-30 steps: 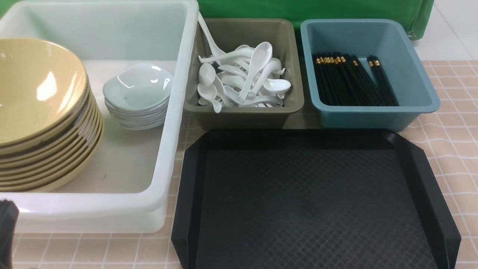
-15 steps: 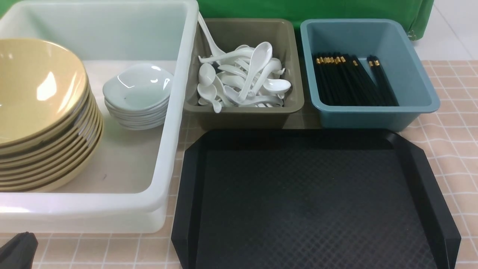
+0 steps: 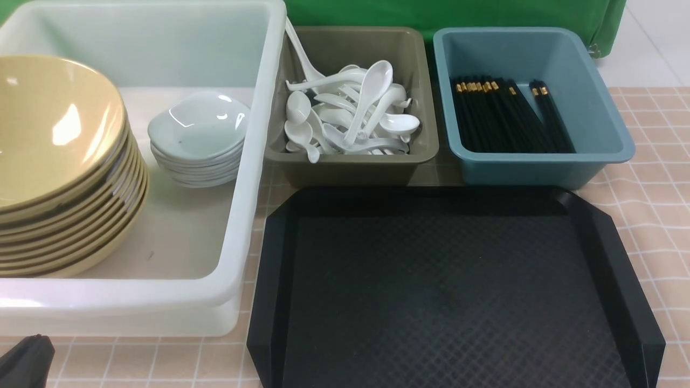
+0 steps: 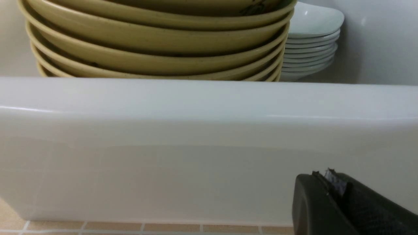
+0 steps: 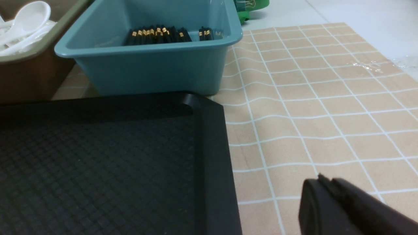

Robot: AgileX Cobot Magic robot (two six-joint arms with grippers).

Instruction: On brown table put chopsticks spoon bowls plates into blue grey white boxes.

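Left gripper (image 4: 329, 178) low beside the white tub (image 4: 209, 107), jaws pressed together, right gripper (image 5: 321, 182) low over the brown table (image 5: 326, 98), jaws together, both empty, no readable writing

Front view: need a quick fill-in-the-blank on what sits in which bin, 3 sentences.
1. The chopsticks lie in the ____ bin.
2. The spoons are piled in the ____ bin.
3. In the white tub, the yellow bowls are stacked beside a stack of small white ____.

Missing words: teal-blue; olive-grey; plates
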